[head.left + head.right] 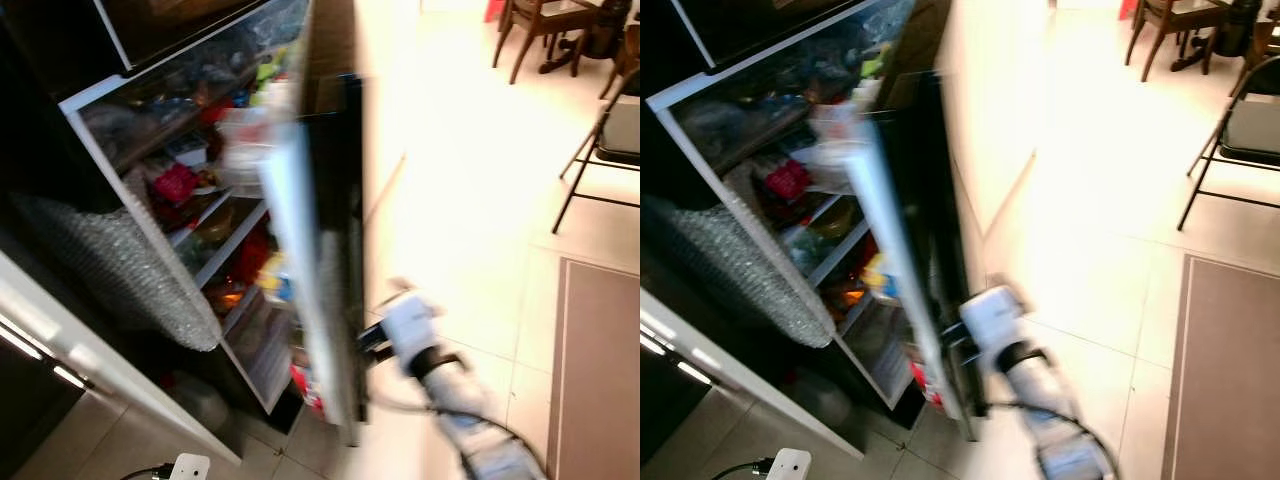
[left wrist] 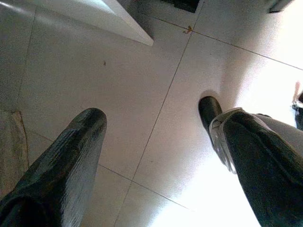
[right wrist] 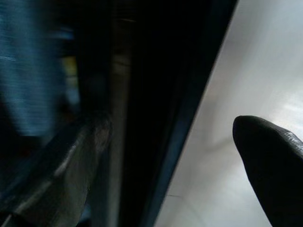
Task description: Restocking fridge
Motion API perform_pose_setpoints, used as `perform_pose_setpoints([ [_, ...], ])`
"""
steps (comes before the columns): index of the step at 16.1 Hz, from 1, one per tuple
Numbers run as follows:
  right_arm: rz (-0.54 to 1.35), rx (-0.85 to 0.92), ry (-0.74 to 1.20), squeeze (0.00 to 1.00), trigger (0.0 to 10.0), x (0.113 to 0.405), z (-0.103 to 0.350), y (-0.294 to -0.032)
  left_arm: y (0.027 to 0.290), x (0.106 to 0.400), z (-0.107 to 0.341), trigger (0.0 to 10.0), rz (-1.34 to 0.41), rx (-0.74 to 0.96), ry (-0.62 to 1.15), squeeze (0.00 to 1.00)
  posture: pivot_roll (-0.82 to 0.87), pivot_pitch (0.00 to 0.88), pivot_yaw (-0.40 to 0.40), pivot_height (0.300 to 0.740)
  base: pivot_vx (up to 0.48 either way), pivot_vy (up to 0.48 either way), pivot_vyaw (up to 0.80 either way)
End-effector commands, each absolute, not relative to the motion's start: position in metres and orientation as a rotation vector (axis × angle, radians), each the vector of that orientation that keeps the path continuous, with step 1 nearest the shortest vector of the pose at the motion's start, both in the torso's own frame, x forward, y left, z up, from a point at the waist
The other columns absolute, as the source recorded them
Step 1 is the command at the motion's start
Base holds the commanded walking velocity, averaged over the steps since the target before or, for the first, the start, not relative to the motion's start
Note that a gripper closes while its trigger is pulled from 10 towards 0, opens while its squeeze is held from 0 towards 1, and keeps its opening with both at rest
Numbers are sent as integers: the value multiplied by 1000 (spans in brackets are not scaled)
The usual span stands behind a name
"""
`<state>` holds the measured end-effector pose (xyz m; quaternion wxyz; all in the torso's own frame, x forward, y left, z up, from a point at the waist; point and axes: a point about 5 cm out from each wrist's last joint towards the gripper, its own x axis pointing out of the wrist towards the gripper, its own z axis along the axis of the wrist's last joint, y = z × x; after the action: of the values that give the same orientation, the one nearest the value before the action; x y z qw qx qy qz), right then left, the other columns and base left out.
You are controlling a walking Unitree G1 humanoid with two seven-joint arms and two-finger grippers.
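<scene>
At fridge door (image 1: 318,270) edge — right claw (image 3: 173,142) spread, against its outer face.

fridge door (image 1: 320,250): stands edge-on, partly open, splitting the shelves from the floor; right gripper (image 3: 170,142) is against its outer face, fingers apart.
shelves (image 1: 215,215): packed with food, little spare room.
gap beside door: narrow, blurred.
floor (image 1: 470,200): open tiles to the right.
far right: folding chair (image 1: 605,140), mat (image 1: 595,370).
left gripper (image 2: 151,123): spread over bare tile.
</scene>
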<state>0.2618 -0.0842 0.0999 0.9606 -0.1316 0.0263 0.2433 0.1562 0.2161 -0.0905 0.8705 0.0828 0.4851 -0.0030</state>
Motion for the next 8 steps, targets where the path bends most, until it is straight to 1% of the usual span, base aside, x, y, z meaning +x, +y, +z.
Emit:
perform_pose_setpoints([
  [1, 542, -266, 43, 0, 10000, 260, 104, -78, 222, 151, -92, 10000, -6, 197, 1038, 0, -110, 0, 109, 740, 0, 0, 0],
  [2, 545, -270, 50, 0, 10000, 259, 102, -80, 221, 151, -92, 10000, -5, 197, 1038, 0, -110, 0, 109, 740, 0, 0, 0],
  [5, 510, -264, 71, 0, 10000, 263, 102, -94, 221, 150, -92, 10000, -9, 198, 1040, 0, -115, 0, 106, 740, 0, 0, 0],
  [8, 368, -217, 90, 0, 10000, 272, 102, -127, 221, 149, -92, 10000, -12, 199, 1041, 0, -123, 0, 103, 740, 0, 0, 0],
])
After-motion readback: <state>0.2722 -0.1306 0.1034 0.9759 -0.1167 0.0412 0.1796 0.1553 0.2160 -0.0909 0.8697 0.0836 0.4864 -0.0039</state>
